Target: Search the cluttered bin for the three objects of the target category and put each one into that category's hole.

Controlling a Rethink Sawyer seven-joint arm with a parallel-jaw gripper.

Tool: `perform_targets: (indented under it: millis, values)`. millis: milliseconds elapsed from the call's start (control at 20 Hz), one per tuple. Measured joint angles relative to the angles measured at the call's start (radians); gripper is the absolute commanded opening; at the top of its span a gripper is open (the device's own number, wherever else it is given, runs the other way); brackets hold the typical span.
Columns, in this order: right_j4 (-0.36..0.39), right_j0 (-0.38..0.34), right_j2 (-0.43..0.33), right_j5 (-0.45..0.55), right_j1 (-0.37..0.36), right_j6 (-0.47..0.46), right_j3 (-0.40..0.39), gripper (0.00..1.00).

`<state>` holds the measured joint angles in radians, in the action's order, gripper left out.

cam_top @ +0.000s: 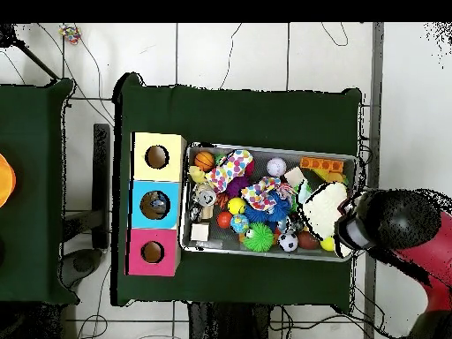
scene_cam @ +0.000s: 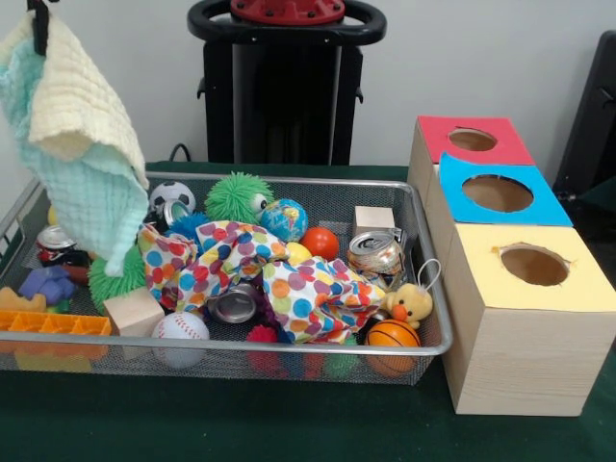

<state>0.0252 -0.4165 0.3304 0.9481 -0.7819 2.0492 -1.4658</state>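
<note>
Green cloth covers the worktop [scene_cam: 192, 423], and on it sits my wire-mesh bin [scene_cam: 423, 250], packed to the rim. Up at the front view's top left corner, the claw [scene_cam: 38, 21] is pinched shut on a waffle-weave cloth [scene_cam: 82, 144], pale yellow on one face and mint on the other, hanging limp above the bin's end. From overhead, that cloth [cam_top: 322, 205] drapes over the bin's right end beneath the red and black arm [cam_top: 397, 225].

My read: this is the search step. I'm lifting a cover out of the way, not carrying a target. Which category I'm after, I can't tell from here.

What's exposed: a spiky green ball [scene_cam: 238, 195], a soccer ball [scene_cam: 172, 196], a globe ball [scene_cam: 284, 219], a glossy orange ball [scene_cam: 320, 243], a baseball [scene_cam: 180, 327] and a pebbled basketball [scene_cam: 393, 335]. There are dented metal cans, one [scene_cam: 375, 253] shiny by a wooden cube [scene_cam: 373, 219]. A polka-dot cloth [scene_cam: 289, 279] lies crumpled across the middle, likely hiding more. A plush duck [scene_cam: 411, 303] leans in the corner.

Beside the bin stand three wooden boxes with round holes: yellow top [scene_cam: 577, 289], blue top [scene_cam: 549, 207], red top [scene_cam: 510, 149].

Next, I'd set this cloth aside clear of the bin, then come down on a target. Round balls may roll from the pinch.
</note>
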Motion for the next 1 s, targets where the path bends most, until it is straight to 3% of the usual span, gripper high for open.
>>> perform_targets:
  millis: [300, 1000]
  values:
    - [-0.01, -0.008, -0.005, -0.027, 0.034, 0.0, -0.009, 0.0]
    - [-0.016, -0.071, -0.046, -0.327, 0.15, 0.0, -0.146, 0.0]
